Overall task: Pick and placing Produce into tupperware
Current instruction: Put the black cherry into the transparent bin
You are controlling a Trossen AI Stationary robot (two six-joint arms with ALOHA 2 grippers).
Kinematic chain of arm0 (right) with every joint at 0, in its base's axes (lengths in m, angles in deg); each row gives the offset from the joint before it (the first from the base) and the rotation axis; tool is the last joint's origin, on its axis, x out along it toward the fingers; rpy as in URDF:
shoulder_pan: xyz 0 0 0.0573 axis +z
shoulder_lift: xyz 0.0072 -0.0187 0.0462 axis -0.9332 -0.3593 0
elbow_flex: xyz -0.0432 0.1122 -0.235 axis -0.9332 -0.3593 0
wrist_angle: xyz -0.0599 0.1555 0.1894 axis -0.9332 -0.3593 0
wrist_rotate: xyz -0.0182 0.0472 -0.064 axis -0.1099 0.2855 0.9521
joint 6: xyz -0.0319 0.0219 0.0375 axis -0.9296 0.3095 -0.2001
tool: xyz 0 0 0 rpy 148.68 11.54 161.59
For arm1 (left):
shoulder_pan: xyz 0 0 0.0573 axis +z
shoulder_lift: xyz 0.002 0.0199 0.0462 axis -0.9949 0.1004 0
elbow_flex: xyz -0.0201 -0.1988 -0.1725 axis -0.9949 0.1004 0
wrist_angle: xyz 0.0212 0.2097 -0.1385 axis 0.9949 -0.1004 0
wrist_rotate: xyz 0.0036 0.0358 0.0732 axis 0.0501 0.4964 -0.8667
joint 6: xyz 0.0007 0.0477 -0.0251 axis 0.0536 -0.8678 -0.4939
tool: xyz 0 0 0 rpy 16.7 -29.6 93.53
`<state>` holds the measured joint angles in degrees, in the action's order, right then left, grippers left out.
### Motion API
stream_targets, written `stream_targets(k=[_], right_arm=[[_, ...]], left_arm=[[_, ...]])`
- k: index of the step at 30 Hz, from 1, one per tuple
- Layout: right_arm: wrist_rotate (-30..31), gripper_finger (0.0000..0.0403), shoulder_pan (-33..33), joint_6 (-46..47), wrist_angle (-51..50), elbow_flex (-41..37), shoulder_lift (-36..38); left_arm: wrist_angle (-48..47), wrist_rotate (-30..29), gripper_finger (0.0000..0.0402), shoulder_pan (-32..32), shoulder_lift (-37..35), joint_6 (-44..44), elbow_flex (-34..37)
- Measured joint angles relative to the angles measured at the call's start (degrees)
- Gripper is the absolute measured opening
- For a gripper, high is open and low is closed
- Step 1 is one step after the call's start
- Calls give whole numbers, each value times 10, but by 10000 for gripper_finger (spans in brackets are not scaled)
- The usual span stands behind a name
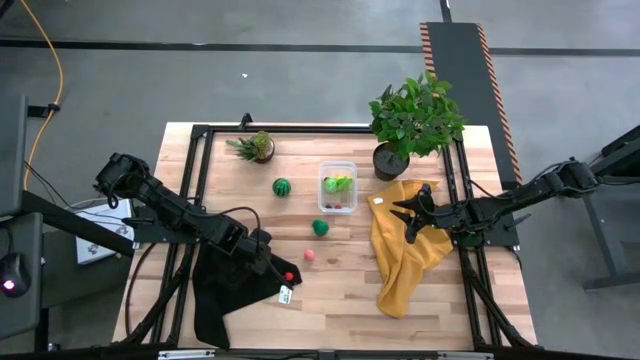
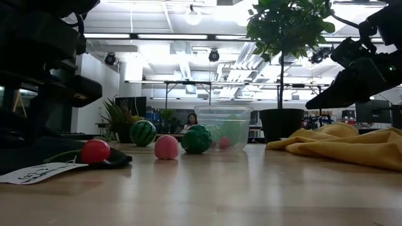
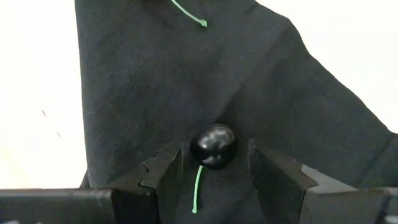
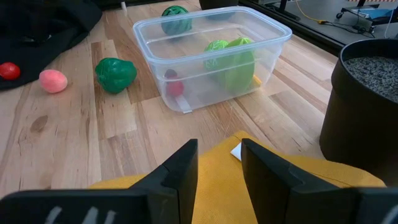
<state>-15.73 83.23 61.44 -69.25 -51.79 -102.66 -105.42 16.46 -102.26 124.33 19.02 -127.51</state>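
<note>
Left gripper [image 3: 214,177] jaws spread, straddling black ball [image 1: 289,276] on black cloth [image 1: 225,290]. Risk: ball rolls away, cloth snags. Right gripper [image 4: 219,165] jaws slightly apart, empty, above yellow cloth [image 1: 405,255]. Tupperware [image 1: 337,186] mid-bench, partly filled.

Wooden table [image 1: 340,290] with cloths, produce

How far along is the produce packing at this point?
Done: green, yellow and red pieces sit in the tupperware. In hand: nothing visibly; the left gripper straddles a ball on the black cloth. Left: melon, green piece, pink piece, red ball.
</note>
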Motion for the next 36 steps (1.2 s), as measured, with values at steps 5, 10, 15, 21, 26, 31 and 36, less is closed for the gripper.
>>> stream_targets(k=[5,10,15,21,26,31,36], right_arm=[[0,114,0,0,0,0,0],[0,114,0,0,0,0,0],[0,114,0,0,0,0,0],[0,114,0,0,0,0,0],[0,114,0,0,0,0,0],[0,114,0,0,0,0,0],[0,114,0,0,0,0,0]], left_arm=[[0,-1,166,0,0,-3,0],[0,-3,166,0,0,-3,0],[0,-9,166,0,0,-4,0],[0,-10,166,0,0,-4,0],[1,-12,166,0,0,-6,0],[1,-16,166,0,0,-7,0],[1,-16,166,0,0,-7,0]])
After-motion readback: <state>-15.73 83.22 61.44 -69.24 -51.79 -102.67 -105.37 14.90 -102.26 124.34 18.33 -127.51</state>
